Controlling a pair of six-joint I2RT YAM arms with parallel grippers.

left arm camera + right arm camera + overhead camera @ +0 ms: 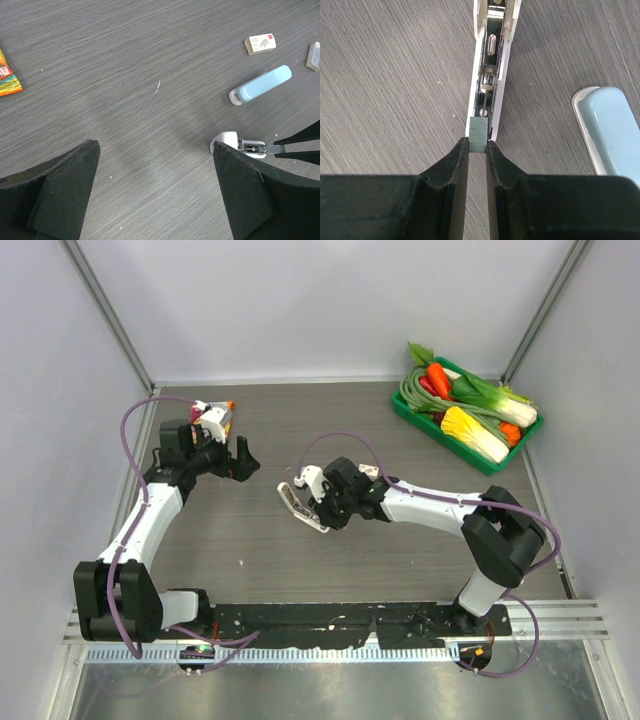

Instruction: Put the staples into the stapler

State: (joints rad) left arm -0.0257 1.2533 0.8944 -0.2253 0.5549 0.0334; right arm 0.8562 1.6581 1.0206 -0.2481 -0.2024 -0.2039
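Note:
The white stapler (492,55) lies open on the table, its metal channel facing up. My right gripper (478,145) is shut on a short grey strip of staples (479,134), held at the near end of that channel. From above, the right gripper (320,502) sits beside the open stapler (296,504). A small cream staples box (260,43) with a red mark lies past a light blue stapler (262,85). My left gripper (156,147) hangs open over bare table to the left of the white stapler (235,144); from above, the left gripper (243,458) is empty.
The blue stapler (610,130) lies close on the right of the open one. A green tray (412,416) of toy vegetables stands at the back right. An orange printed packet (7,75) lies at the far left, and a small grey box (314,56) beside the staples box.

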